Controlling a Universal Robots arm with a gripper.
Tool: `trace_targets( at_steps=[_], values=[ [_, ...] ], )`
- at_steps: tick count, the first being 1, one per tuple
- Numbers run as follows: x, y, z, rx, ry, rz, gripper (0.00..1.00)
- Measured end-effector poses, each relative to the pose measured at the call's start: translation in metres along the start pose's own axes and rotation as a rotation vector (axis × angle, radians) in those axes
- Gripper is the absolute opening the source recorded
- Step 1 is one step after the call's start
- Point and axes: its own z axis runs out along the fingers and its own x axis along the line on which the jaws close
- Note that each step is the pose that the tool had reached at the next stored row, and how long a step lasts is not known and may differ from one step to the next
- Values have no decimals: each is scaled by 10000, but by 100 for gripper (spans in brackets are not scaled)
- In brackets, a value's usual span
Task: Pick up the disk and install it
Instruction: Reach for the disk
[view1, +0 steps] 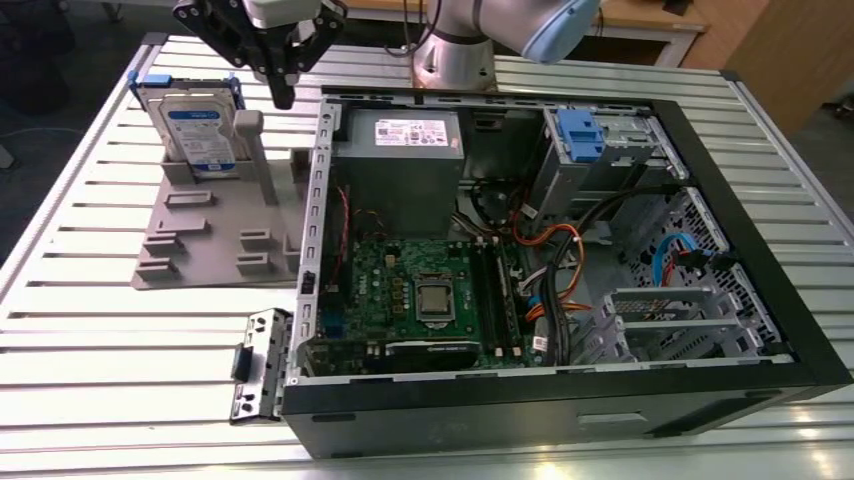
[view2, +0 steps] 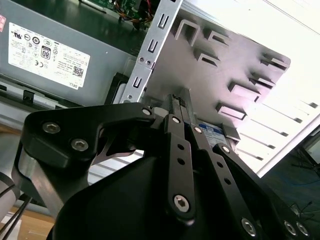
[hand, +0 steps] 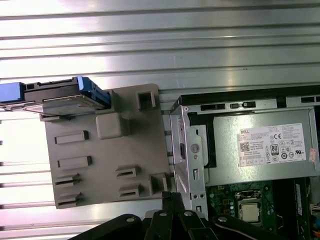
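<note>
The disk stands on edge in a slot of the grey stand, at the exterior view's upper left. Its label faces the camera and the blue carrier frames its top edge. Held upright like this, its top edge and both flat faces are free to be reached from above, which is likely why the stand is built with slots. The stand sits on the slatted counter, just beside the open case.

The gripper hangs between the disk and the case wall, pointing down. It is near the disk's right edge but apart from it. The fingers look pressed together with nothing between them, though the second wrist view is steep and hides the tips themselves. The first wrist view looks down on the stand, and there the disk shows as a thin blue-edged slab in the far slot.

Inside the case, the cage with its blue latch sits at the upper right of the exterior view, beside the power supply. The disk has not yet been lifted, so the task is at its start.
</note>
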Motion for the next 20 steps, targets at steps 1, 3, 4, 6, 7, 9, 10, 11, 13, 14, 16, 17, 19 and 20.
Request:
trace_targets(
  at_steps=[1,3,4,6,7,9,10,11,13,14,16,17,19,20],
  values=[
    [9,-1,0,0,0,-1,10],
    [28,-2,1,0,0,0,10],
    [38,-3,2,0,0,0,10],
    [55,-4,3,0,0,0,10],
    [63,-5,3,0,0,0,10],
    [80,-6,4,0,0,0,10],
    [88,-7,5,0,0,-1,10],
    [97,-8,5,0,0,-1,10],
    [116,-9,6,0,0,0,10],
    [126,-10,7,0,0,-1,10],
    [149,-12,8,0,0,-1,10],
    [160,-13,8,0,0,-1,10],
    [185,-15,9,0,0,0,10],
    [199,-16,9,0,0,0,10]
  ],
)
